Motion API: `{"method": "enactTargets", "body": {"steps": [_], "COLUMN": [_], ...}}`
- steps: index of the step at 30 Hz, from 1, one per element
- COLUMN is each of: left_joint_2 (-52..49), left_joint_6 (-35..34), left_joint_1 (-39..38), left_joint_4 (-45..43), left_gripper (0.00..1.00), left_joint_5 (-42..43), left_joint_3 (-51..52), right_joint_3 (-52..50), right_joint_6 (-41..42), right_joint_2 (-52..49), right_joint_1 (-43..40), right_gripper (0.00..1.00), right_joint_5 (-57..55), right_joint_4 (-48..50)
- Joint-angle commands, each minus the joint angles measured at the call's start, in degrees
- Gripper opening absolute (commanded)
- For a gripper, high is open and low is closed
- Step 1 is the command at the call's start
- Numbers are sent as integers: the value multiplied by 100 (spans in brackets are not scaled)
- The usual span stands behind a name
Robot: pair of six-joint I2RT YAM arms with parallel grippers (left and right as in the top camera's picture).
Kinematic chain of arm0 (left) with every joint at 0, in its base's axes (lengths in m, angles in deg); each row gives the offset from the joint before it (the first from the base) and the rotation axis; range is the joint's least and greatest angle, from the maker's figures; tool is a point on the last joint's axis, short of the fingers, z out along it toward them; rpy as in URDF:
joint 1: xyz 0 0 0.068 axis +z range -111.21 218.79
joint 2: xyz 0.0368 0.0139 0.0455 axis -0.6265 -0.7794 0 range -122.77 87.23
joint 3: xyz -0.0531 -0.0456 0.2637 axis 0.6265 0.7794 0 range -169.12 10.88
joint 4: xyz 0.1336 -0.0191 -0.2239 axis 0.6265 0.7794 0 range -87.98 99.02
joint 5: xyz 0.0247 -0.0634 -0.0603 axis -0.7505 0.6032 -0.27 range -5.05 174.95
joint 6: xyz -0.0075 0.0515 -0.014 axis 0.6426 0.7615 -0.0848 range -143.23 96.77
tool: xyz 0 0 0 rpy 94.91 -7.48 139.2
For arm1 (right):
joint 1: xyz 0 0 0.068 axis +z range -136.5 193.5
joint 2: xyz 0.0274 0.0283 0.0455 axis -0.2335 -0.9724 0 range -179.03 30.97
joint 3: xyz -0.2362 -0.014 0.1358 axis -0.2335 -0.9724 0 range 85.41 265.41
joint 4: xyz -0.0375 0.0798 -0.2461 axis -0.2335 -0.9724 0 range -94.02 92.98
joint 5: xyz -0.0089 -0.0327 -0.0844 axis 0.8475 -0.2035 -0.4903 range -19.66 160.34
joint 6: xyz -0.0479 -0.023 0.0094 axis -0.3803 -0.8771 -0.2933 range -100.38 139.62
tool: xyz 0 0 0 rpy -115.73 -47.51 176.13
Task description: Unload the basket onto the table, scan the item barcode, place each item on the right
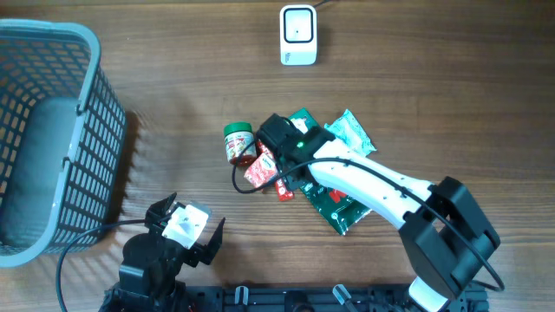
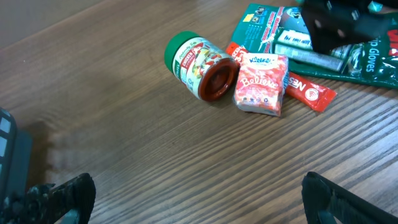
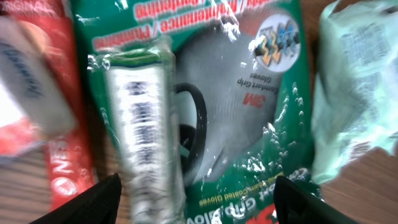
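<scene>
A pile of items lies mid-table: a green-lidded jar (image 1: pixel 238 141) on its side, a red-and-white tissue pack (image 1: pixel 260 168), a red bar (image 1: pixel 284 186), a green gloves package (image 1: pixel 336 206) and a mint packet (image 1: pixel 351 134). My right gripper (image 1: pixel 282 139) hangs low over the pile. In the right wrist view it (image 3: pixel 199 200) is open, jaws straddling a silver packet (image 3: pixel 146 112) lying on the gloves package (image 3: pixel 255 93), touching neither. The white scanner (image 1: pixel 297 35) stands at the far edge. My left gripper (image 1: pixel 186 227) is open and empty (image 2: pixel 199 202) near the front.
A grey mesh basket (image 1: pixel 87 39) fills the left side of the table. The jar (image 2: pixel 199 62) and tissue pack (image 2: pixel 261 84) lie ahead of the left gripper, with bare wood between. A black cable (image 1: pixel 238 182) loops beside the pile.
</scene>
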Motion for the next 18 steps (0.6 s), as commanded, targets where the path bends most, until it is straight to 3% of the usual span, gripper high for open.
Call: {"method": "enactTargets", "body": {"steps": [1, 12, 13, 15, 18], "left_joint_2": [28, 28, 28, 28, 28], "left_joint_6": [74, 74, 74, 74, 74], "left_joint_1": [33, 33, 33, 33, 33], "left_joint_4": [-11, -11, -11, -11, -11], "left_gripper": [100, 100, 100, 100, 100], "left_joint_5": [-15, -13, -15, -15, -15], "left_joint_3": [46, 46, 46, 46, 46], "right_joint_3": [520, 334, 334, 334, 337], "right_joint_6": [-66, -55, -50, 201, 402], "right_joint_2": [-4, -492, -682, -1019, -1231], "right_joint_1": [-2, 280, 365, 400, 398], "right_gripper": [79, 67, 64, 50, 43], "right_joint_5": [184, 168, 170, -63, -380], "right_joint_4": [-160, -162, -142, -140, -146]}}
